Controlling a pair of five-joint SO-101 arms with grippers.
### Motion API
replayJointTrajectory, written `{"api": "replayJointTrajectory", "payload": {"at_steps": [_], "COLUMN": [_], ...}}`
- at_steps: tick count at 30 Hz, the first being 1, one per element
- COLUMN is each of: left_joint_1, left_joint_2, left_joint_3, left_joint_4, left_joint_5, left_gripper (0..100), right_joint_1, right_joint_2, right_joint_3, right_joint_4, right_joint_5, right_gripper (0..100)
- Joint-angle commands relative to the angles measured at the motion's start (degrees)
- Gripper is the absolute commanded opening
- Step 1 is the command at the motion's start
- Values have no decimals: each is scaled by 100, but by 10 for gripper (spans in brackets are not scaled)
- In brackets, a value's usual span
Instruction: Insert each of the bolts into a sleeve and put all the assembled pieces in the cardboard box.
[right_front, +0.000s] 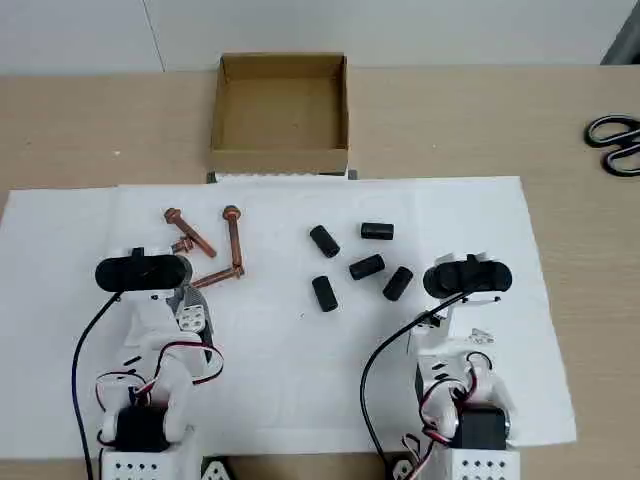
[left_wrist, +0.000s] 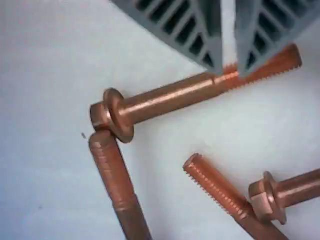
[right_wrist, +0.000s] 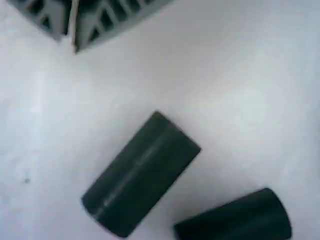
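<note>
**Clerk:** Entry one, the container?

**Keeper:** Cardboard box (right_front: 280, 158), one, top open. It stands on the table (right_front: 100, 120), touching the far edge of the white sheet (right_front: 300, 380). Every piece listed below lies outside the box.

**Clerk:** Entry two?

**Keeper:** Bolts (right_front: 190, 232), four, copper-coloured, loose on the sheet. They lie on the arms' side of the box, off toward its left corner. The first bolt (left_wrist: 165, 97) is the farthest from the box. The second bolt (left_wrist: 117, 185) has its threaded end against the first bolt's head. The other two lie crossed, farther left of the box.

**Clerk:** Entry three?

**Keeper:** Sleeves (right_front: 366, 267), five, black and separate, with no bolt in any of them. They are scattered on the arms' side of the box, below its right corner. Two appear close up in the right wrist view, one (right_wrist: 140, 175) beside another (right_wrist: 235, 217).

**Clerk:** The tools?

**Keeper:** Left gripper (left_wrist: 229, 67): its fingers (left_wrist: 200, 30) are drawn nearly together, with a thin slit between them. The tips are over the first bolt's thread, and the bolt runs across them, not between them. Whether they touch it cannot be told. Right gripper (right_wrist: 72, 40): clenched and holding no piece, above the sheet near the sleeve farthest right of the box.

**Clerk:** Sundries?

**Keeper:** Scissors (right_front: 615, 145), one pair, on the table well to the right of the box.
</note>
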Motion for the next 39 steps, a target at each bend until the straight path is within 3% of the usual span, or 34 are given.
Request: {"api": "replayJointTrajectory", "payload": {"at_steps": [1,34,39], "left_joint_1": [-26,18,659], "left_joint_2": [-53,-53,-53], "left_joint_3": [-22,-22,-22], "left_joint_4": [-167,-193,-185], "left_joint_5": [0,9,0], "left_gripper": [6,7,7], "right_joint_1": [22,13,13], "right_joint_2": [-84,-84,-84], "right_joint_3": [-44,-44,-44], "right_joint_4": [31,22,22], "right_joint_5": [-53,-70,-70], "right_gripper": [3,3,3]}}
